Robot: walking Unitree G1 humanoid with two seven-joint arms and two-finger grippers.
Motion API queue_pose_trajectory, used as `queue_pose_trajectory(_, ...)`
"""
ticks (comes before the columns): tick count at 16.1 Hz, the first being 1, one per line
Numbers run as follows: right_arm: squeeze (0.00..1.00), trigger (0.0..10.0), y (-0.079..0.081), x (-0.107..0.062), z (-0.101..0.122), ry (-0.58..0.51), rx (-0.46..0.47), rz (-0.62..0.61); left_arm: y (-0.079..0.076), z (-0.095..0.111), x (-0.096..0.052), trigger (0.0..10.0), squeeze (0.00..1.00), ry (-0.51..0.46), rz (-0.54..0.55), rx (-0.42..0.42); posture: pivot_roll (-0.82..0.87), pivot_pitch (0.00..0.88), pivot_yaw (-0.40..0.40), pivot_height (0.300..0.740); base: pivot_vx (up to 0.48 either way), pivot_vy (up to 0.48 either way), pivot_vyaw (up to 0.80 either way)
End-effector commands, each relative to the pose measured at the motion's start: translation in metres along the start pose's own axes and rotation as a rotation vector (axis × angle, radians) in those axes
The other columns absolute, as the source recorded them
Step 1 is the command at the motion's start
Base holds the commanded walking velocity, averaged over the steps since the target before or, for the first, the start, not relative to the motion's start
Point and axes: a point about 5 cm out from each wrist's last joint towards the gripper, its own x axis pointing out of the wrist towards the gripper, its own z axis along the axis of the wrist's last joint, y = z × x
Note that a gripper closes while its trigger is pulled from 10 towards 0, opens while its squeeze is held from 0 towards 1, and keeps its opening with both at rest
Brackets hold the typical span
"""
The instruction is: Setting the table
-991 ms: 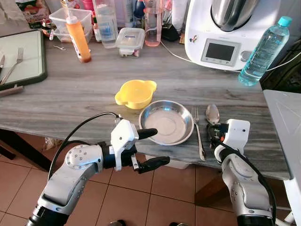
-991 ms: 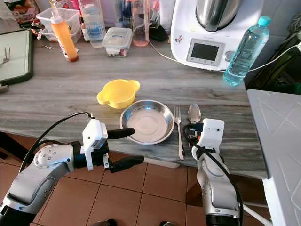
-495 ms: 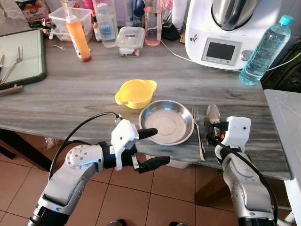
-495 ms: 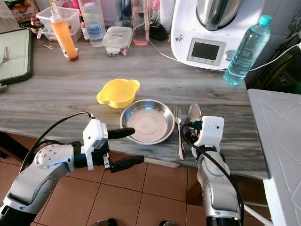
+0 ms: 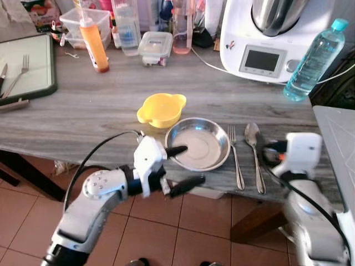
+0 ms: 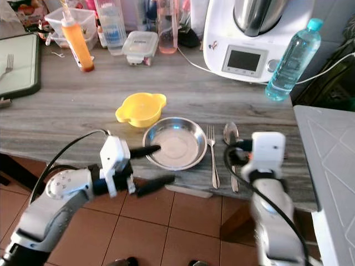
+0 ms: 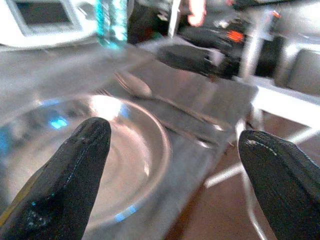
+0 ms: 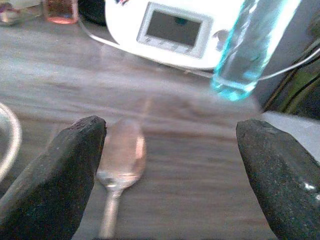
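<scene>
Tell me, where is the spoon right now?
The spoon lies flat on the grey table, on the robot's right side. It sits just right of the fork, which lies beside the silver bowl.

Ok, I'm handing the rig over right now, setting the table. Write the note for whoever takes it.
Left claw: open, holds nothing, at the near rim of the steel plate.
Right claw: open, holds nothing, near the table edge beside the spoon.
Laid out: yellow bowl behind the plate, fork right of the plate, spoon right of the fork.
Left: a second fork lies on the tray at far left; no cup at the place yet.
</scene>
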Motion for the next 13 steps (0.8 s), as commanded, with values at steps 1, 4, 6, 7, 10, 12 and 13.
queue_pose_trajectory(1,1.0,10.0,-0.007,-0.004,0.008,-0.044,-0.027,-0.024,0.004,0.005,-0.001,10.0,0.0,-0.014,0.043,0.036,0.13,0.131,-0.02,0.74,0.0,0.0,0.0)
queue_pose_trajectory(4,1.0,10.0,-0.023,-0.016,0.016,-0.071,-0.057,-0.097,0.02,0.011,-0.002,10.0,0.0,-0.069,0.268,0.064,0.12,0.123,-0.031,0.74,0.0,0.0,0.0)
queue_pose_trajectory(6,1.0,10.0,-0.023,-0.021,0.016,-0.066,-0.057,-0.103,0.026,0.01,-0.005,10.0,0.0,-0.081,0.376,0.087,0.12,0.124,-0.035,0.74,0.0,0.0,0.0)
queue_pose_trajectory(7,1.0,10.0,-0.021,-0.024,0.018,-0.073,-0.065,-0.103,0.033,0.009,-0.007,10.0,0.0,-0.092,0.492,0.095,0.11,0.123,-0.036,0.74,0.0,0.0,0.0)
queue_pose_trajectory(10,1.0,10.0,-0.022,-0.029,0.026,-0.11,-0.09,-0.145,0.041,0.011,-0.014,10.0,0.0,-0.123,0.649,0.133,0.1,0.118,-0.039,0.74,0.0,0.0,0.0)
queue_pose_trajectory(12,1.0,10.0,-0.023,-0.035,0.026,-0.12,-0.114,-0.173,0.045,0.005,-0.023,10.0,0.0,-0.103,0.712,0.145,0.1,0.117,-0.039,0.74,0.0,0.0,0.0)
queue_pose_trajectory(13,1.0,10.0,-0.023,-0.036,0.026,-0.119,-0.119,-0.176,0.046,0.004,-0.025,10.0,0.0,-0.1,0.721,0.146,0.1,0.117,-0.039,0.74,0.0,0.0,0.0)
